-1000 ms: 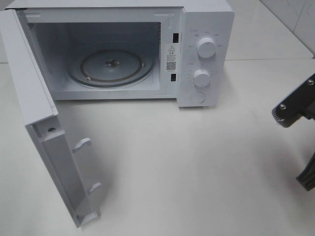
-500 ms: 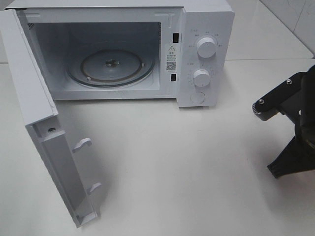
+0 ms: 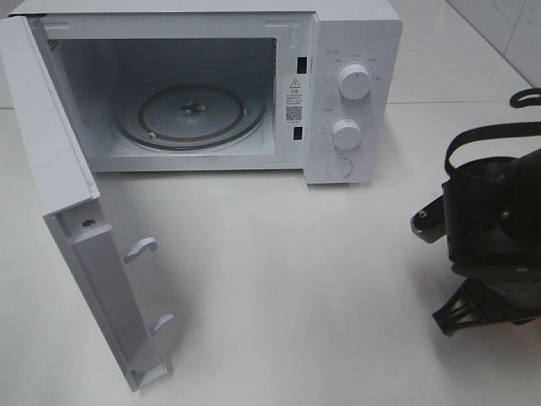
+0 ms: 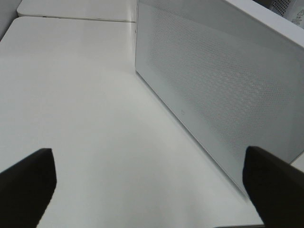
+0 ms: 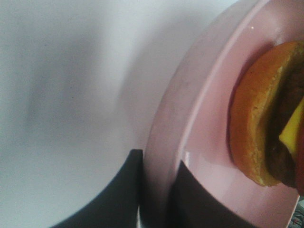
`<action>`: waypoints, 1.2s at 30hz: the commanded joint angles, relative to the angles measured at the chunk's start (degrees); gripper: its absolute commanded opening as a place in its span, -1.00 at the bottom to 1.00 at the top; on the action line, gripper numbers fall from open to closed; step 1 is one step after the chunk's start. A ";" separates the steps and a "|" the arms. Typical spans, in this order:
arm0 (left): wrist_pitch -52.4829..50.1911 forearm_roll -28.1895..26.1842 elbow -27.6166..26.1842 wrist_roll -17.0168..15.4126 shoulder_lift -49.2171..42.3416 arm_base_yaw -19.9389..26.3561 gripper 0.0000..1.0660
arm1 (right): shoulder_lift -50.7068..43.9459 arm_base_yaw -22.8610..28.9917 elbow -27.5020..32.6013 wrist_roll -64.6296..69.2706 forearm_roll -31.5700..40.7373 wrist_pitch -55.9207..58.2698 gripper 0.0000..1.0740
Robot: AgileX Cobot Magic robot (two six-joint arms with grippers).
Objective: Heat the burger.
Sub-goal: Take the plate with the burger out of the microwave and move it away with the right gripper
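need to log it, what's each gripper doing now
left gripper: open, empty
right gripper: shut on rim of round pink plate carrying the burger

table (image 3: 321,279): white, smooth, a little glossy; a seam runs across behind, beside the oven.
microwave (image 3: 351,51): white, stands directly on the table at the far side; two round knobs on the right panel.
microwave door (image 3: 80,245): swung fully open to the left, lower edge just above the table surface.
glass turntable (image 3: 190,114): inside the open cavity.
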 commanded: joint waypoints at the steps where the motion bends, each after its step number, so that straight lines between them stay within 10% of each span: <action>1: -0.52 -0.06 0.11 0.00 -0.17 0.29 0.88 | 2.58 -0.06 -0.29 2.58 -3.09 1.60 -0.92; 13: -0.52 -0.06 0.11 0.00 -0.17 0.29 0.88 | 8.71 -3.84 -0.29 6.70 -4.64 -3.72 -0.70; 23: -0.52 -0.06 0.11 0.00 -0.17 0.29 0.88 | 8.94 -4.53 -0.86 2.41 -1.89 -4.76 -0.10; 36: -0.52 -0.06 0.11 0.00 -0.17 0.29 0.88 | 1.78 -1.38 -3.44 -7.73 5.67 -4.41 -0.05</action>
